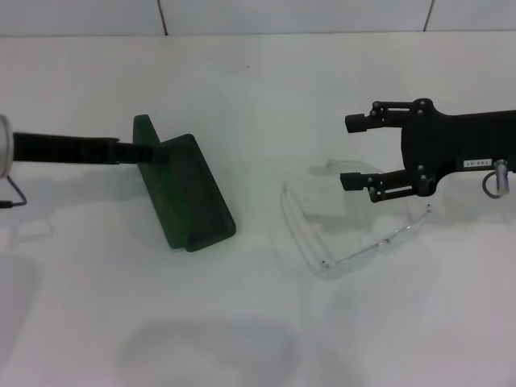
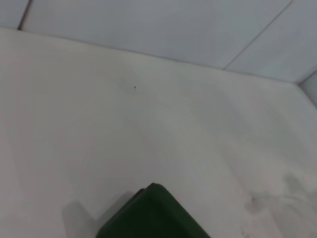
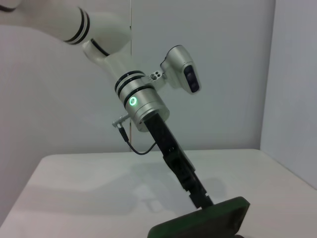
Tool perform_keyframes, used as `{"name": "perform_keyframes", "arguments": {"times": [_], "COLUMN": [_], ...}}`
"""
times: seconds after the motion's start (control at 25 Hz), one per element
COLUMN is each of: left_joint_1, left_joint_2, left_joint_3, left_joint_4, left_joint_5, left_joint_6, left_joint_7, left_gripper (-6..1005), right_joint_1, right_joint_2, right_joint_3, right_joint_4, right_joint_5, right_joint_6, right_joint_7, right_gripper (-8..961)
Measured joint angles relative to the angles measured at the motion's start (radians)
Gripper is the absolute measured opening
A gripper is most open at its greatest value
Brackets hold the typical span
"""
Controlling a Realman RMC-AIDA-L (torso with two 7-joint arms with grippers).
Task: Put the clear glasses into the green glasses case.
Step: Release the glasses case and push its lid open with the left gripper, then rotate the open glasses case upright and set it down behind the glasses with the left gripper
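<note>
Our left tool [image 1: 137,152] presses against the raised lid of the green glasses case [image 1: 189,193] and holds it open on the white counter [image 1: 258,89]. We should keep that hold steady. Right of the case, well apart, lie the clear glasses [image 1: 351,234]. Our right tool [image 1: 355,151] hangs just above their far side, fingers spread wide and empty. We should lower slowly and pinch the frame softly, since it could slip.

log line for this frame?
left gripper: open, against green glasses case, lid up | right gripper: open, above clear glasses | glasses on table
</note>
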Motion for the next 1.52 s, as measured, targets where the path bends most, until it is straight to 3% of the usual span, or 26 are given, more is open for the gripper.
{"name": "perform_keyframes", "arguments": {"times": [0.36,0.72,0.96,1.4,1.44,1.52], "left_joint_1": [-0.076,-0.093,-0.096,-0.105,-0.107,-0.111], "left_joint_2": [-0.006,-0.006,0.003,0.006,0.006,0.006], "left_joint_3": [0.0,0.0,0.0,0.0,0.0,0.0], "left_joint_4": [0.021,0.019,0.021,0.021,0.021,0.02], "left_joint_5": [0.111,0.166,0.177,0.201,0.193,0.183], "left_joint_6": [-0.068,-0.168,-0.178,-0.18,-0.184,-0.185], "left_joint_7": [-0.069,-0.096,-0.1,-0.013,0.011,0.037], "left_gripper": [842,843,784,572,327,289], "right_joint_1": [-0.003,-0.004,-0.001,-0.006,-0.008,-0.012], "right_joint_2": [0.009,0.009,0.007,0.008,0.008,0.009], "right_joint_3": [-0.003,-0.001,0.0,-0.002,-0.001,-0.001], "right_joint_4": [0.0,0.0,0.0,-0.009,-0.009,-0.011], "right_joint_5": [-0.001,-0.001,-0.001,-0.006,-0.009,-0.012], "right_joint_6": [0.041,0.051,0.058,0.064,0.063,0.055], "right_joint_7": [0.0,-0.001,-0.001,-0.004,-0.006,-0.013], "right_gripper": [830,830,830,829,829,829]}}
